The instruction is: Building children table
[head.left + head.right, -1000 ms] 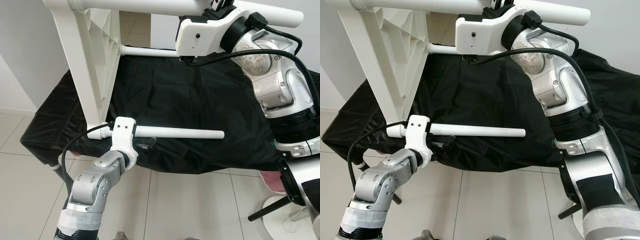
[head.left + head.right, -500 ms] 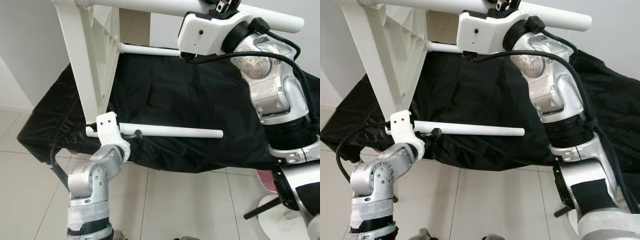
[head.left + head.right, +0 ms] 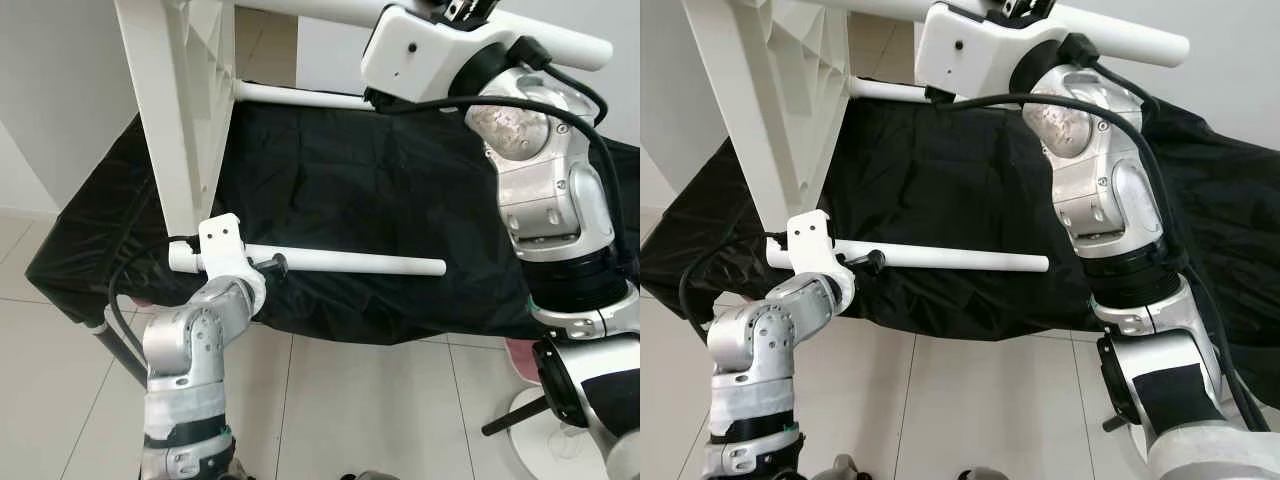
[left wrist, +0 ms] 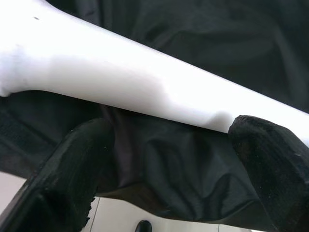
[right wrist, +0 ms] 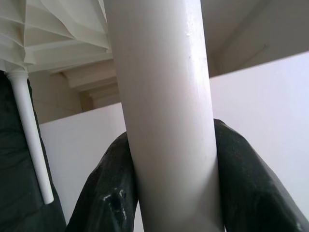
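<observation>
Right gripper (image 5: 169, 193) is raised high, at about 1 o'clock in the head views, and its two black fingers (image 5: 113, 193) are closed around the upper table leg (image 5: 164, 111), one finger on each side of the white tube, both touching it. This leg (image 3: 1130, 38) runs across the top of the scene and ends free at its right end.

Left gripper (image 4: 169, 159) is low, at about 8 o'clock in the head views, just beside the near table leg (image 3: 350, 263). Its fingers (image 4: 72, 169) stand wide apart on the near side of this white tube, and in the wrist view I cannot tell if they touch it. The near leg lies almost level over the front edge of the black cloth (image 3: 380, 190), with its free end pointing to 3 o'clock.

White tabletop (image 3: 175, 110) stands on its edge at about 10 o'clock, with the ribbed underside turned toward the right, and the near leg meets it at its lower corner. A third leg (image 3: 300, 97) goes out from the tabletop further back, above the cloth. Below the cloth is the tiled floor (image 3: 370, 400).
</observation>
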Controlling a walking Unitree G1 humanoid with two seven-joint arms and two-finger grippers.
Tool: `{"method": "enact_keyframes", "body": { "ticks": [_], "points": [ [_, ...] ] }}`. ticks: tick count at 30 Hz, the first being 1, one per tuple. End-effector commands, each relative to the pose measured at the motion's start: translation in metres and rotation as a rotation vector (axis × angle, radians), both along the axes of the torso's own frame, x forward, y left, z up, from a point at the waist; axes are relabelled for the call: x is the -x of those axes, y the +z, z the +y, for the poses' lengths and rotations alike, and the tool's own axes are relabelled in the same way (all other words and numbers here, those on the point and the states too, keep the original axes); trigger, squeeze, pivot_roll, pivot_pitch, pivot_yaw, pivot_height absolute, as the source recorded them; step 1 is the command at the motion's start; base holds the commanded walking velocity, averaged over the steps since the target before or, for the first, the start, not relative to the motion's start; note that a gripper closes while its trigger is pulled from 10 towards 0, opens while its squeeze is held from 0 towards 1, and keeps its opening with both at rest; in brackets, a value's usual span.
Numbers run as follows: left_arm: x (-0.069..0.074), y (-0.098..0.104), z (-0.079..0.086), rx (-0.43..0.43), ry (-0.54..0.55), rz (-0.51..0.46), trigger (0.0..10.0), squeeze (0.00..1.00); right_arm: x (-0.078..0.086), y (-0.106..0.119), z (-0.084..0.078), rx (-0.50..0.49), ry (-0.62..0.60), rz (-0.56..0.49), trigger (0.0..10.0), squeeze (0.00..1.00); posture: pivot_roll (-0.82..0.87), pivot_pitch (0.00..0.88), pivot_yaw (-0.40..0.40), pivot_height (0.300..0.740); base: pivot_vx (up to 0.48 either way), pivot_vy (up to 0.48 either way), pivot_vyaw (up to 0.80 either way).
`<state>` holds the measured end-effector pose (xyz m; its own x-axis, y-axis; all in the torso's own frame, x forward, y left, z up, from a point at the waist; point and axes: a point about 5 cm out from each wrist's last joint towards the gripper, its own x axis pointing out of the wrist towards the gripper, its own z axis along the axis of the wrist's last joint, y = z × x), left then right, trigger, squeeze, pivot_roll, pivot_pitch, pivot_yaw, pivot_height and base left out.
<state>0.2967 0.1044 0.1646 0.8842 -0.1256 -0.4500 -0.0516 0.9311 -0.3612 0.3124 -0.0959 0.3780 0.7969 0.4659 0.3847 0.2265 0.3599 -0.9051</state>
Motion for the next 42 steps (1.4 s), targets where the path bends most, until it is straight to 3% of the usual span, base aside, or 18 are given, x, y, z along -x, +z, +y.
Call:
{"method": "enact_keyframes", "body": {
  "ticks": [1,7,13,16,19,24,25,28,29,31,35,42],
  "points": [
    [0.003,-0.004,-0.018,0.074,-0.027,0.039,10.0,0.0,0.006,0.02,-0.026,-0.238,-0.031,-0.04,0.0,0.0,-0.11,0.035,-0.001,0.74,0.0,0.0,0.0],
    [0.0,-0.001,-0.03,0.076,-0.008,0.074,10.0,0.0,0.01,0.023,-0.029,-0.326,-0.047,-0.027,0.0,0.0,-0.12,0.037,-0.003,0.74,0.0,0.0,0.0],
    [-0.009,0.01,-0.037,0.088,0.025,0.04,10.0,0.0,0.012,0.03,-0.03,-0.378,-0.038,-0.024,0.0,0.0,-0.12,0.041,-0.007,0.74,0.0,0.0,0.0],
    [-0.019,0.021,-0.041,0.142,0.084,0.006,10.0,0.0,0.012,0.03,-0.031,-0.402,-0.043,-0.023,0.0,0.0,-0.12,0.048,-0.016,0.74,0.0,0.0,0.0],
    [-0.032,0.04,-0.05,0.248,0.124,-0.06,10.0,0.0,0.011,0.033,-0.031,-0.42,-0.041,-0.024,0.0,0.0,-0.12,0.046,-0.017,0.74,0.0,0.0,0.0],
    [-0.039,0.059,-0.054,0.358,0.135,-0.132,10.0,0.0,0.011,0.036,-0.032,-0.421,-0.048,-0.029,0.0,0.0,-0.13,0.042,-0.011,0.74,0.0,0.0,0.0],
    [-0.039,0.069,-0.058,0.421,0.097,-0.188,10.0,0.0,0.011,0.037,-0.033,-0.421,-0.052,-0.031,0.0,0.0,-0.13,0.042,-0.011,0.74,0.0,0.0,0.0],
    [-0.039,0.075,-0.06,0.462,0.069,-0.227,10.0,0.0,0.011,0.038,-0.033,-0.421,-0.056,-0.032,0.0,0.0,-0.13,0.042,-0.011,0.74,0.0,0.0,0.0],
    [-0.036,0.081,-0.065,0.495,0.017,-0.26,10.0,0.0,0.011,0.038,-0.034,-0.419,-0.06,-0.031,0.0,0.0,-0.13,0.042,-0.011,0.74,0.0,0.0,0.0],
    [-0.028,0.089,-0.074,0.445,-0.141,-0.368,10.0,0.0,0.01,0.038,-0.034,-0.415,-0.069,-0.03,0.0,0.0,-0.13,0.041,-0.004,0.74,0.0,0.0,0.0],
    [-0.02,0.089,-0.082,0.417,-0.24,-0.405,10.0,0.0,0.01,0.038,-0.035,-0.415,-0.072,-0.03,0.0,0.0,-0.13,0.042,-0.004,0.74,0.0,0.0,0.0],
    [-0.025,0.118,-0.079,0.489,-0.229,-0.526,10.0,0.0,0.009,0.039,-0.038,-0.473,-0.054,-0.02,0.0,0.0,-0.12,0.039,-0.013,0.74,0.0,0.0,0.0]
  ]
}}
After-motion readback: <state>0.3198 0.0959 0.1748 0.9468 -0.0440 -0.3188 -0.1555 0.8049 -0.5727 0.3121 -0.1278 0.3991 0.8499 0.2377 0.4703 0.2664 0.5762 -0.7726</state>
